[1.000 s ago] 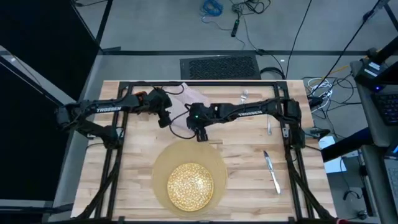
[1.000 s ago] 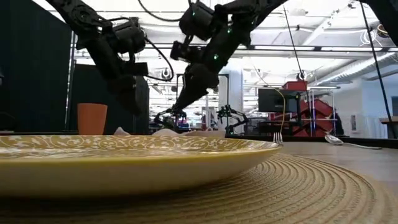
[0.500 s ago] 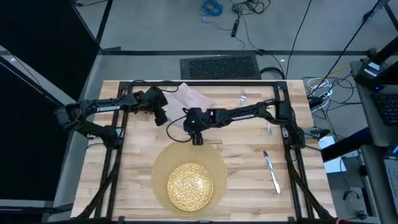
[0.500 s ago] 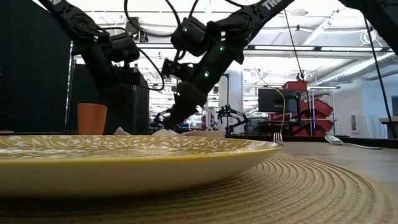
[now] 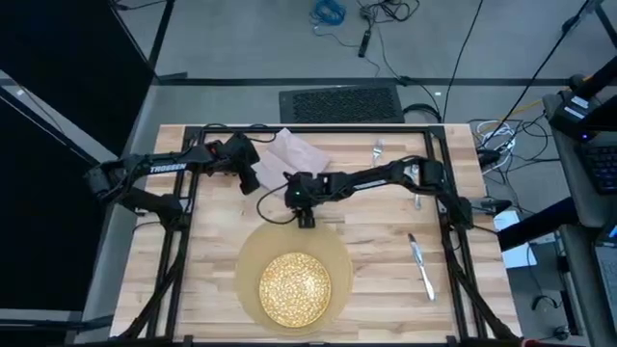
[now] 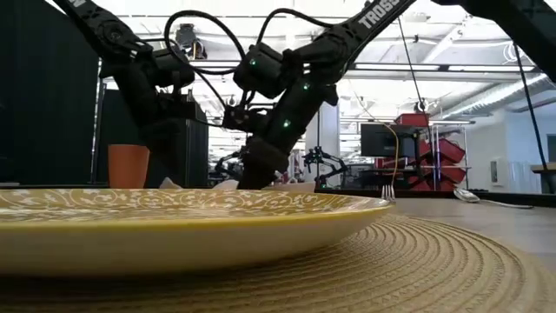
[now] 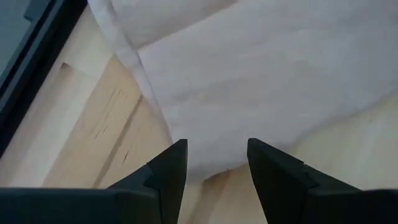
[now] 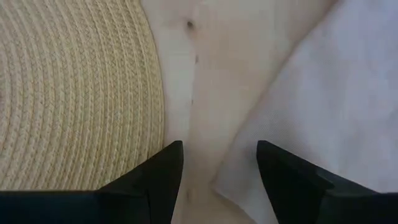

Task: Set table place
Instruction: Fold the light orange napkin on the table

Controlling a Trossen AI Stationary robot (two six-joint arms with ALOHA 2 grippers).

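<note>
Napkin edge beside mat: right wrist only.

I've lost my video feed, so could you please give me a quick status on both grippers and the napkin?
Both jaws open, empty. Left gripper and right gripper low over napkin edges. Mat beside right gripper. Nothing blocking.

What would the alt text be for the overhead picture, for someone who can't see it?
Seen from above, two dark robot arms meet over a pinkish napkin at the far side of a wooden table. The right gripper hangs near a round mat holding a gold-speckled plate; a knife lies to the right.
</note>
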